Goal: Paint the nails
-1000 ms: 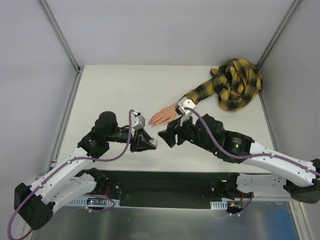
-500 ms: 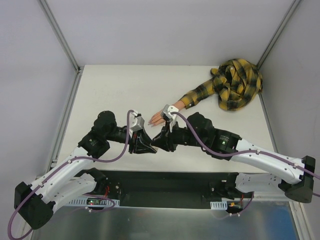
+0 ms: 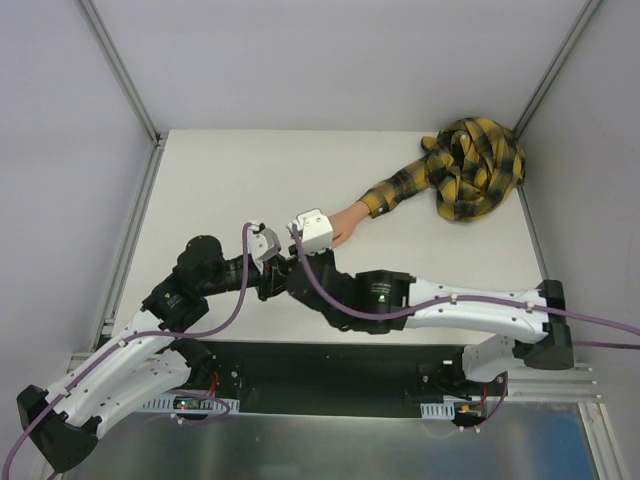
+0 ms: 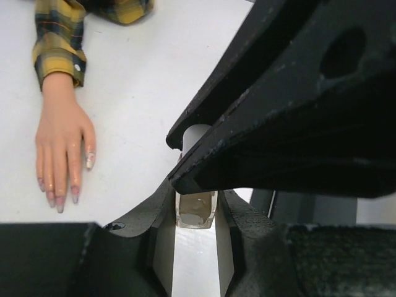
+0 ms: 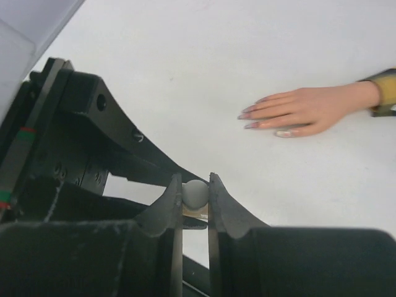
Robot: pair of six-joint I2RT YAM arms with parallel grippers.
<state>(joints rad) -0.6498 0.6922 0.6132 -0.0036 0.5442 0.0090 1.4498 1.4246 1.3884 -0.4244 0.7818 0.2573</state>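
The peach mannequin hand [image 4: 62, 142] lies flat on the table, its pale lilac-pink nails [image 4: 75, 193] showing at the fingertips; the right wrist view shows those nails [image 5: 250, 115] too. From above, the hand [image 3: 346, 221] is half hidden by the right wrist. My left gripper [image 4: 196, 207] is shut on a small beige bottle [image 4: 196, 211], held clear of the hand. My right gripper [image 5: 195, 185] is shut on the bottle's grey round cap [image 5: 195, 193]. Both grippers meet front-left of the hand [image 3: 279, 272].
The yellow-black plaid sleeve [image 3: 398, 186] runs back right into a bunched heap of the same cloth [image 3: 474, 166] in the far right corner. Grey walls stand close on three sides. The right arm [image 3: 440, 308] stretches across the table's front edge.
My right arm swung left from beside the mannequin hand to the left gripper, and its jaws closed on the bottle's cap. The left gripper kept hold of the bottle and shifted slightly.
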